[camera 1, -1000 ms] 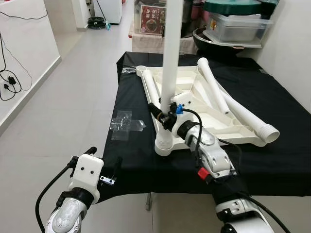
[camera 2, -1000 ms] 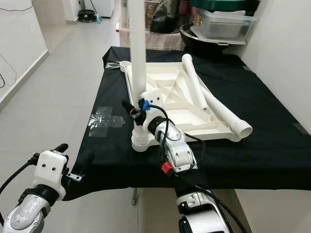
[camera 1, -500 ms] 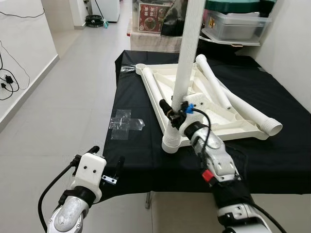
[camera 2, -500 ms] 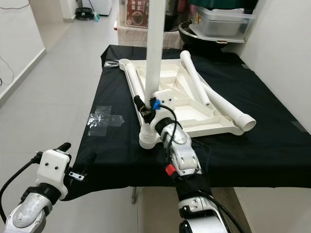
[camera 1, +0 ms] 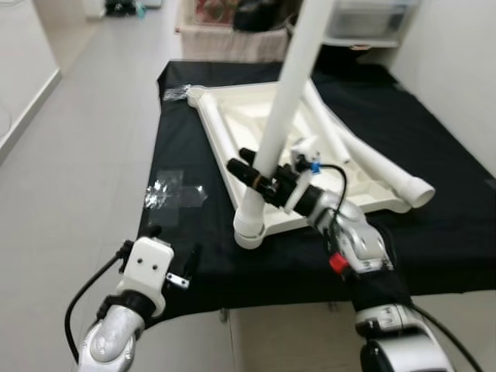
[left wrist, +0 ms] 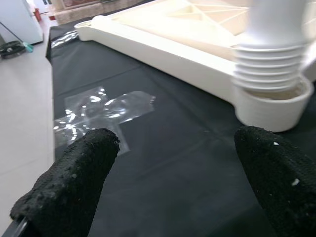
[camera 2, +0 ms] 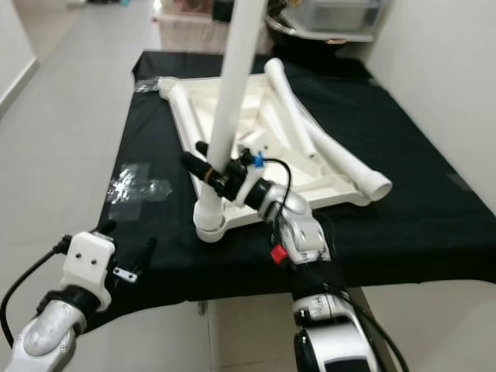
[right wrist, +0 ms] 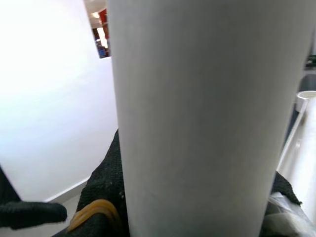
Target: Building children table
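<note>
A white children's table top lies upside down on the black-covered table. One white leg stands in the near corner socket, its top leaning right. My right gripper is shut on this leg just above the socket; in the right wrist view the leg sits between the black fingers. My left gripper is open, low by the table's near left edge. In the left wrist view the socket with the threaded leg end sits beyond the right finger.
Two loose white legs lie across the right side of the top, and another lies along its left rim. Crumpled clear plastic rests on the cloth at the left. Storage bins stand behind the table. Grey floor stretches along the left.
The leg's top has tipped further to the right, with my right gripper still shut on it. The whole picture has shifted with the head. The left arm has moved too.
</note>
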`<state>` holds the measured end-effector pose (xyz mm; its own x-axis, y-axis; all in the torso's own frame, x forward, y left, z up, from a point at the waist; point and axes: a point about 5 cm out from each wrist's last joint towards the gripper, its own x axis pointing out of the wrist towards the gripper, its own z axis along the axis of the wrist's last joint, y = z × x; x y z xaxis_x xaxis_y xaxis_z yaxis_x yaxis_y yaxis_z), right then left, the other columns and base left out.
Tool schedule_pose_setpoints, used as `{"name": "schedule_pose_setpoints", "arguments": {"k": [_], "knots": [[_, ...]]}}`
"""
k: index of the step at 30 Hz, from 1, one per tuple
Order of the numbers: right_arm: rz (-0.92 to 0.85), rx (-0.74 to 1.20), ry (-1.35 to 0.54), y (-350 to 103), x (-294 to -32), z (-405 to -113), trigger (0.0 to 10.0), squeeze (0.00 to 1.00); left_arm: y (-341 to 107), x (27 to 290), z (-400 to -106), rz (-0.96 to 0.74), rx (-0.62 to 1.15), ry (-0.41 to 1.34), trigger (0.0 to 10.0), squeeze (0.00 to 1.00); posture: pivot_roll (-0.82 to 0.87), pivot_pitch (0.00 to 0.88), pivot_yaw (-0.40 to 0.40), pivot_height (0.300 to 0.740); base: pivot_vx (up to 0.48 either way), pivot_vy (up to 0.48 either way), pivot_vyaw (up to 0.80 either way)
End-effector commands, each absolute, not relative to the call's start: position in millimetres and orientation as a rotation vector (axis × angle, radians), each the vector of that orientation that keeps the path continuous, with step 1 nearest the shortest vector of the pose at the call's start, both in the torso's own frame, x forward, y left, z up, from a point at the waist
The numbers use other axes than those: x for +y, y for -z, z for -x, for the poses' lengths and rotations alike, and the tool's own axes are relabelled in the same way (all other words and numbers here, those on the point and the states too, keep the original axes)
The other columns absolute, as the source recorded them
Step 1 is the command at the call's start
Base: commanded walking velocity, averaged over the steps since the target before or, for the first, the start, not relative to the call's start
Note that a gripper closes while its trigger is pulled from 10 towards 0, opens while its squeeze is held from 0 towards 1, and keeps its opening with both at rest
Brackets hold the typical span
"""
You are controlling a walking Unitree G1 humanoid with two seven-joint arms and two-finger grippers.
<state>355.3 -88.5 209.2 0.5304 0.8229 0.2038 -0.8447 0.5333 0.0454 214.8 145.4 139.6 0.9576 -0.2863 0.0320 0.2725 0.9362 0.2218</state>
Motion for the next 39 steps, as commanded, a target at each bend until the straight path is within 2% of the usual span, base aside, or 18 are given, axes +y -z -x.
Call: {"name": "schedule_pose_setpoints", "arguments": {"k": [1, 2, 3, 4, 5, 6, 7, 8, 18, 30, 39], "knots": [[-0.122, -0.117, -0.996, -198, -89, -356, 0.0, 0.00, -138, 143, -212, -0.203, -0.051, 0.302, 10.0, 0.00, 0.13, 0.094, -0.101, 0.740, 0.000, 0.000, 0.00], [-0.122, -0.117, -0.996, -198, -89, -356, 0.0, 0.00, -138, 143, -212, -0.203, -0.051, 0.302, 10.0, 0.00, 0.13, 0.094, -0.101, 0.740, 0.000, 0.000, 0.00], [-0.121, -0.138, -1.012, -206, -88, -359, 0.0, 0.00, -132, 130, -204, -0.141, 0.005, 0.432, 10.0, 0.00, 0.13, 0.093, -0.099, 0.740, 0.000, 0.000, 0.00], [-0.121, -0.138, -1.012, -206, -88, -359, 0.0, 0.00, -132, 130, -204, -0.141, 0.005, 0.432, 10.0, 0.00, 0.13, 0.093, -0.099, 0.740, 0.000, 0.000, 0.00], [-0.130, -0.152, -1.044, -215, -87, -360, 0.0, 0.00, -128, 118, -193, -0.072, 0.058, 0.547, 10.0, 0.00, 0.13, 0.090, -0.099, 0.740, 0.000, 0.000, 0.00], [-0.130, -0.152, -1.044, -215, -87, -360, 0.0, 0.00, -128, 118, -193, -0.072, 0.058, 0.547, 10.0, 0.00, 0.13, 0.090, -0.099, 0.740, 0.000, 0.000, 0.00], [-0.120, -0.183, -1.098, -230, -91, -364, 0.0, 0.00, -120, 100, -173, -0.025, 0.127, 0.725, 10.0, 0.00, 0.14, 0.092, -0.100, 0.740, 0.000, 0.000, 0.00], [-0.115, -0.189, -1.113, -234, -93, -365, 0.0, 0.00, -118, 97, -168, -0.029, 0.138, 0.759, 10.0, 0.00, 0.14, 0.092, -0.100, 0.740, 0.000, 0.000, 0.00], [-0.011, -0.148, -1.319, -235, -109, -360, 0.0, 0.00, -116, 99, -167, -0.028, 0.143, 0.720, 10.0, 0.00, 0.14, 0.109, -0.098, 0.740, 0.000, 0.000, 0.00], [0.027, -0.234, -1.279, -240, -108, -365, 0.0, 0.00, -125, 107, -165, -0.069, 0.123, 0.685, 10.0, 0.00, 0.17, 0.149, -0.078, 0.740, 0.000, 0.000, 0.00], [0.051, -0.212, -1.367, -236, -106, -365, 0.0, 0.00, -129, 111, -161, -0.064, 0.141, 0.680, 10.0, 0.00, 0.19, 0.193, -0.060, 0.740, 0.000, 0.000, 0.00]]}}
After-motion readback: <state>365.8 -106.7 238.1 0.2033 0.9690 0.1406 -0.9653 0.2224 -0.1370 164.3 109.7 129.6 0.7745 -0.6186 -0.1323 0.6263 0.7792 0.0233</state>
